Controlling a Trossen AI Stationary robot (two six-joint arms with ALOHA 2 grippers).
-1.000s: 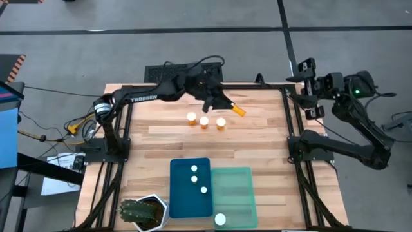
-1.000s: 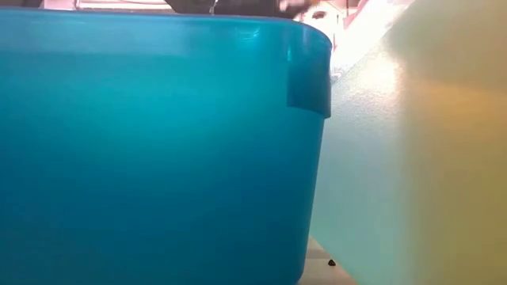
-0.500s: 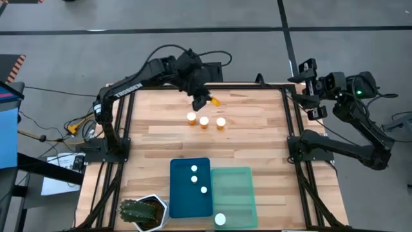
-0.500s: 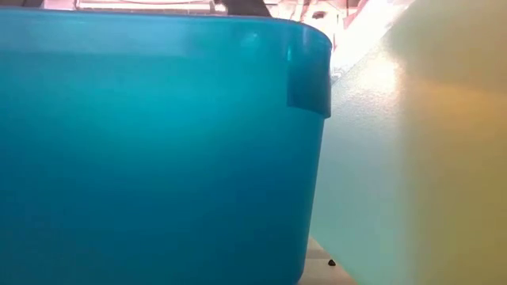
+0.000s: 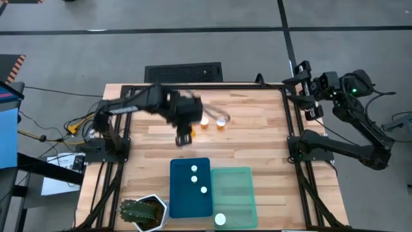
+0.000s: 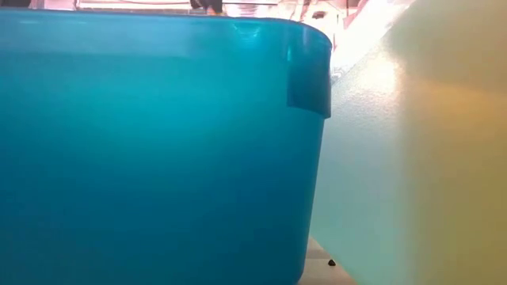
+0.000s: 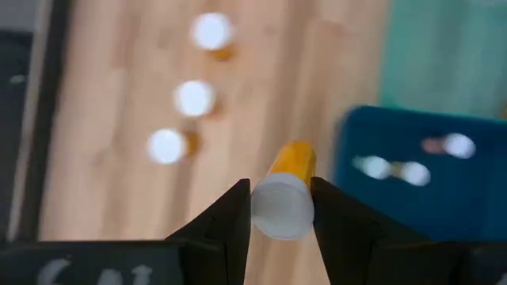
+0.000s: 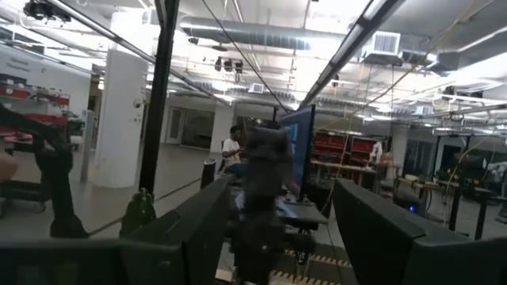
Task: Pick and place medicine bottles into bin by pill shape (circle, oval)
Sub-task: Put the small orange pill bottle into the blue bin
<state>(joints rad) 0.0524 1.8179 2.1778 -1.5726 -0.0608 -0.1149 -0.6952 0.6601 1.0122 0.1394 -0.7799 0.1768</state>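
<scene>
Bottles are the job, and some are already put away. Three medicine bottles lie in the blue tray [image 5: 190, 187], seen as white caps [image 5: 194, 169]. One more white cap [image 5: 220, 220] sits at the near end of the green tray [image 5: 233, 190]. The two trays sit side by side at the near edge of the table [image 5: 257, 135], next to a spiky plant [image 5: 136, 211] in a white pot.

The left gripper [image 5: 183, 134] is out over the middle of the table, between the row of loose bottles and the blue tray. Its two fingers are closed around an orange bottle [image 7: 283, 192], with the white cap pointing toward the wrist camera. In the high view this arm is blurred, so the bottle shows only as a small orange bit.

Three bottles [image 7: 192, 97] stand in a row on the wood in the left wrist view. The high view shows two of them clearly [image 5: 221, 120]; the arm partly hides the rest.

The right gripper [image 5: 301, 89] waits off the far right corner of the table. Its fingers are spread apart and hold nothing.

So about four are sorted, one is being carried, and about three look left to do.
</scene>
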